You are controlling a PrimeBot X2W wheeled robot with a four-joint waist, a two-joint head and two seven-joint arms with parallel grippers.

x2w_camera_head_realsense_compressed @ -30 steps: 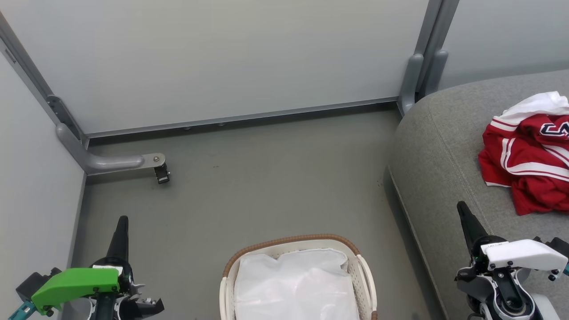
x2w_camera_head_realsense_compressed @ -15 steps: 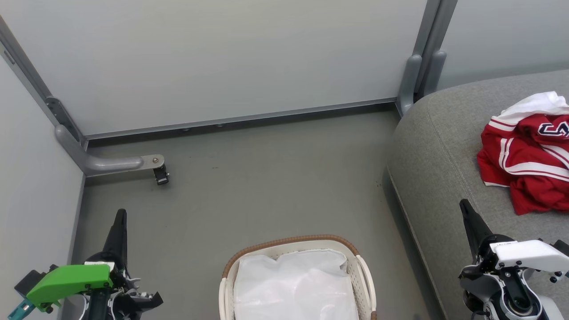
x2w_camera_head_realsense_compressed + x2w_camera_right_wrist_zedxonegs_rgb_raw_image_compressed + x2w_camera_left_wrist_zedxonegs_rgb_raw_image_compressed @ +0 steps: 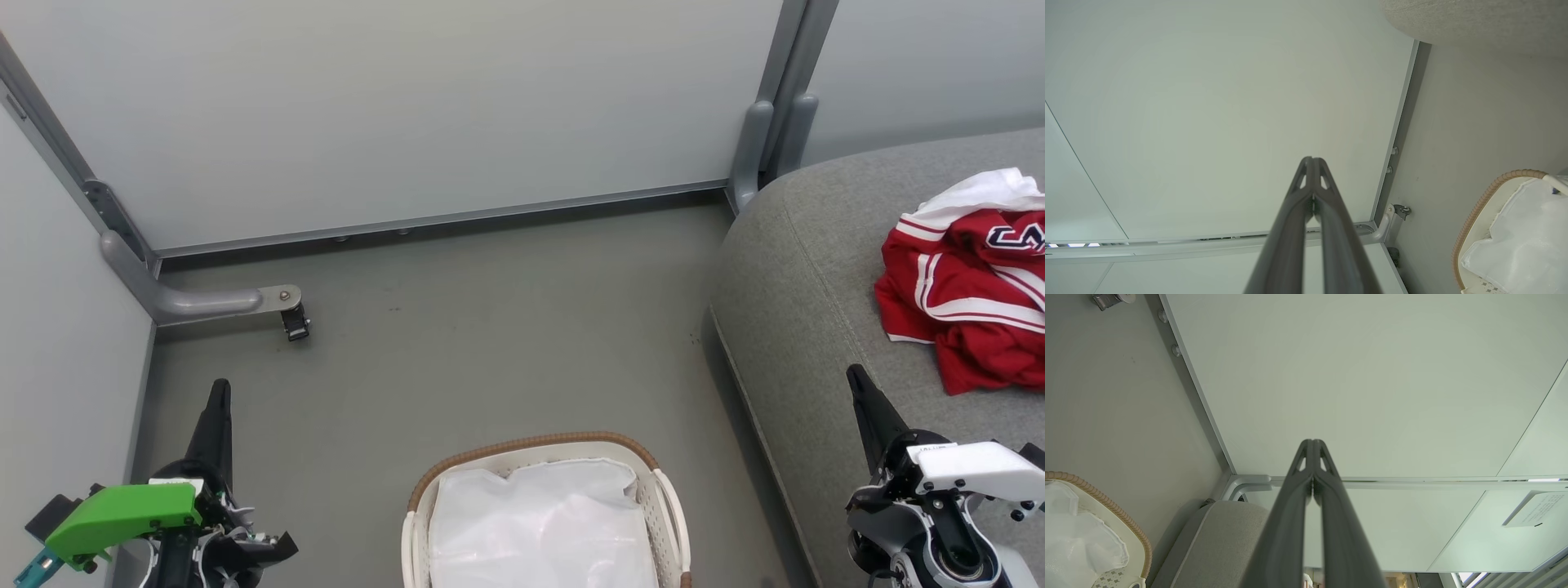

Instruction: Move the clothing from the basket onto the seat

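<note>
Near you 1st: your left gripper (image 3: 219, 392) sits low on the left, its 2 fingers pressed flat together w/ nothing between them. Your right gripper (image 3: 857, 380) is low on the right, by the front of the seat (image 3: 800, 269). It's also pinched closed on nothing. Between them is the basket (image 3: 531, 442). Inside it you can see a white liner sheet (image 3: 543, 523) & no red.

Farther off, the clothing (image 3: 967, 302) lies in 1 bunched red heap on the seat, well apart from the basket. So the job looks done, I think.

If you need to grab it: it's soft, floppy & light, prob. not slippy. Pinch a thick fold on top of the heap, not a thin edge, or it'll hang & drag.

Far back is the pale wall (image 3: 408, 106).
</note>
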